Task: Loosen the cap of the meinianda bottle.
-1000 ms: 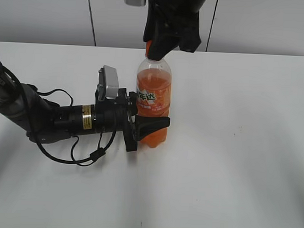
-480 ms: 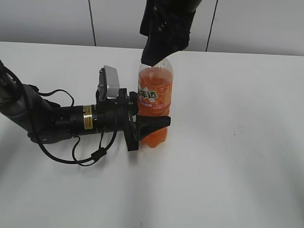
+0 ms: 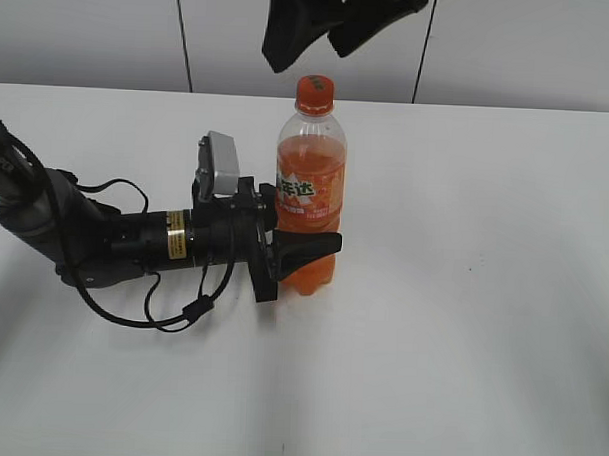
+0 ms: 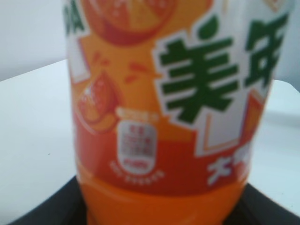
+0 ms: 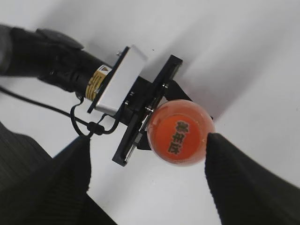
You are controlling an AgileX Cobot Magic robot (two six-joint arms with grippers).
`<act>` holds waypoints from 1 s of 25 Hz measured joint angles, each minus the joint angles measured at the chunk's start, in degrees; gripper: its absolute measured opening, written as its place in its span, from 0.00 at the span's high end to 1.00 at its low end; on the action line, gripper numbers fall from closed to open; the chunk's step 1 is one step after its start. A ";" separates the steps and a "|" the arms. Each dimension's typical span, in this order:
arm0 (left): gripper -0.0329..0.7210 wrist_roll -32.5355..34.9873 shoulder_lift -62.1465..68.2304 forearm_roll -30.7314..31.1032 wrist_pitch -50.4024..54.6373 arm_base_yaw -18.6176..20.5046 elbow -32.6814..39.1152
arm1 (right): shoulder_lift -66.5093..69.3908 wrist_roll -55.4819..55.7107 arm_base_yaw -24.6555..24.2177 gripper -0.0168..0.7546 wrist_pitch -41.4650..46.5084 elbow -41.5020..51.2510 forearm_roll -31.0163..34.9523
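Observation:
The meinianda bottle [image 3: 307,203], filled with orange soda, stands upright on the white table. Its orange cap [image 3: 314,91] sits on the neck, uncovered. My left gripper [image 3: 302,250] lies low along the table and is shut on the bottle's lower body. The label fills the left wrist view [image 4: 164,93], with the dark jaws [image 4: 164,218] at the bottom corners. My right gripper [image 3: 336,29] hangs open above the cap, apart from it. The right wrist view looks straight down on the cap [image 5: 180,132], between the spread fingers [image 5: 147,154].
The left arm [image 3: 94,236] with its cables lies across the table's left side. The white table [image 3: 482,294] stretches to the right and front. A grey panelled wall [image 3: 531,46] stands behind.
My right gripper, which covered the cap, has opened and risen off it, so the cap now shows. The bottle and the left gripper have not moved.

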 joint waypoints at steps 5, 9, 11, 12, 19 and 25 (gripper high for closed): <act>0.44 0.00 0.00 -0.02 0.00 0.00 0.00 | 0.00 15.34 0.00 0.25 0.00 0.00 -3.73; 0.44 0.00 0.00 -0.02 0.00 0.00 0.00 | 0.00 18.90 0.00 0.25 0.00 0.00 -7.47; 0.44 0.00 0.00 -0.02 0.00 0.00 0.00 | 0.00 19.24 0.00 0.25 0.00 0.00 -7.64; 0.44 0.00 0.00 -0.02 0.00 0.00 0.00 | 0.05 19.30 0.00 0.25 0.00 0.00 -7.68; 0.44 0.00 0.00 -0.02 0.00 0.00 0.00 | 1.25 18.91 0.40 0.25 0.00 0.00 -7.92; 0.44 0.00 0.00 -0.02 0.00 0.00 0.00 | 1.88 17.77 0.56 0.24 0.05 0.00 -7.68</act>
